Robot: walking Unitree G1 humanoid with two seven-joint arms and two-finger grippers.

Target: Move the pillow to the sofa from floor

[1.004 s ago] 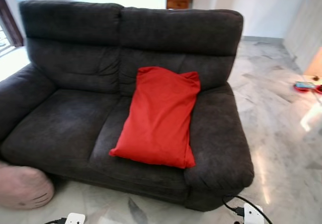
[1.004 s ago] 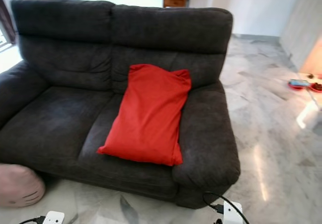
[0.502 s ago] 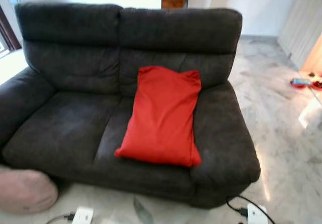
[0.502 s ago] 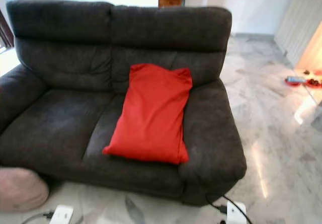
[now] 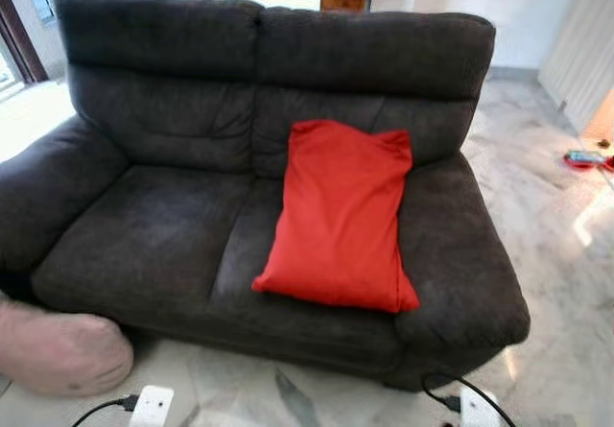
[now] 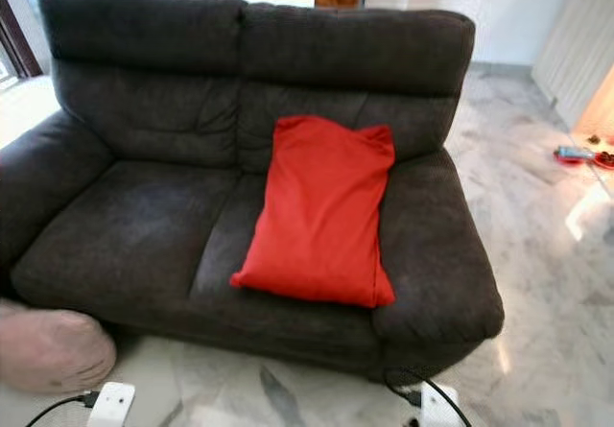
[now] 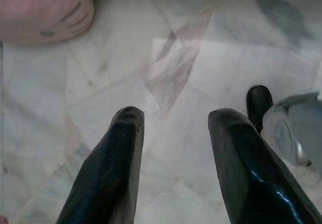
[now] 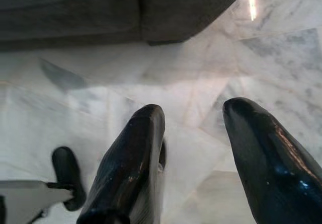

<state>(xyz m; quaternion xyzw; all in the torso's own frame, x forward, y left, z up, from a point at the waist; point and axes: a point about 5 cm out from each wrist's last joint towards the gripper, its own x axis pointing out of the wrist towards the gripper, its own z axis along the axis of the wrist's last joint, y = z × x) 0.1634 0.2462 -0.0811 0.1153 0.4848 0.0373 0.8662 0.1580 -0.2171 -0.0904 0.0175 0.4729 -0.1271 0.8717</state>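
The dark grey sofa (image 5: 278, 158) takes up most of the head views, standing on pale marble floor (image 5: 547, 206). A red pillow (image 5: 341, 216) lies on its right seat cushion, top end leaning against the backrest, lower end near the seat's front edge, one long side touching the right armrest. A second, pink pillow (image 5: 58, 350) sits on the floor at the sofa's front left corner, pressed against the base below the left armrest — judging from the task, this is the one left to move. Parts of my own two grippers show at the bottom of the head views: a white block (image 5: 151, 406) with a black cable on the left, another on the right.

Both arms hang low over the floor. The left gripper (image 7: 176, 133) has its two black fingers spread apart with nothing between them, and the pink pillow shows at the far corner of its view. The right gripper (image 8: 198, 128) is likewise spread and empty above bare marble, the sofa's base ahead of it.

To do this step well, I would turn toward the front left corner, bend low, and close both grippers on the pink pillow's opposite sides — it looks soft and bulky, so a one-sided pinch may slip. The left seat cushion looks the obvious landing place.
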